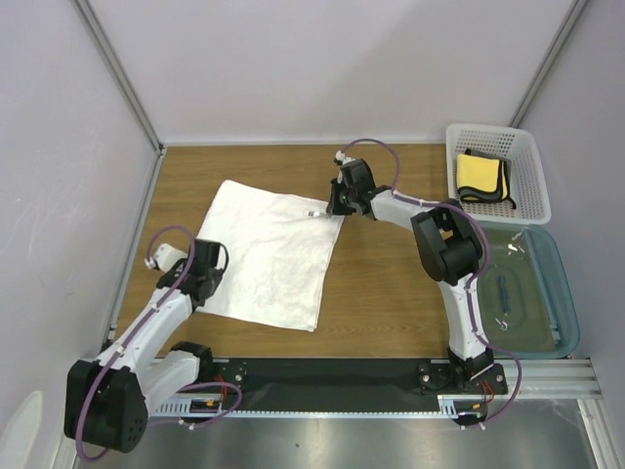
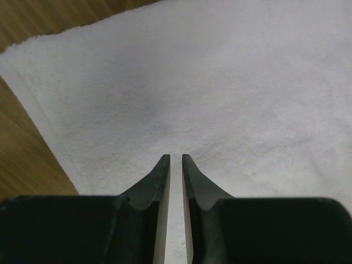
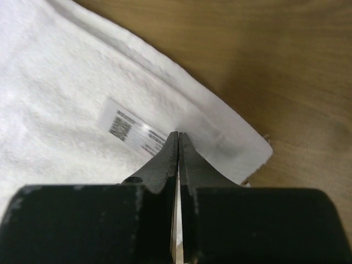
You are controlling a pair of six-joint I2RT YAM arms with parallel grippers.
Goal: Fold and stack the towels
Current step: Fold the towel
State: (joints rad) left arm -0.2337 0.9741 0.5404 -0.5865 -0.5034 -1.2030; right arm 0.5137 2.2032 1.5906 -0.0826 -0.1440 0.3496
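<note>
A large white towel (image 1: 273, 254) lies spread flat on the wooden table (image 1: 391, 293). My left gripper (image 1: 215, 266) is at its near-left edge. In the left wrist view its fingertips (image 2: 176, 157) stand a narrow slit apart over the towel (image 2: 220, 82), and a grip does not show. My right gripper (image 1: 330, 208) is at the towel's far right corner. Its jaws (image 3: 179, 133) are closed together on the cloth (image 3: 55, 82) beside a barcode label (image 3: 132, 127). A folded yellow towel (image 1: 479, 173) with a dark edge lies in the basket.
A white perforated basket (image 1: 535, 181) stands at the back right. In front of it sits a clear bluish plastic bin (image 1: 568, 303). Grey walls close in the table on the left, back and right.
</note>
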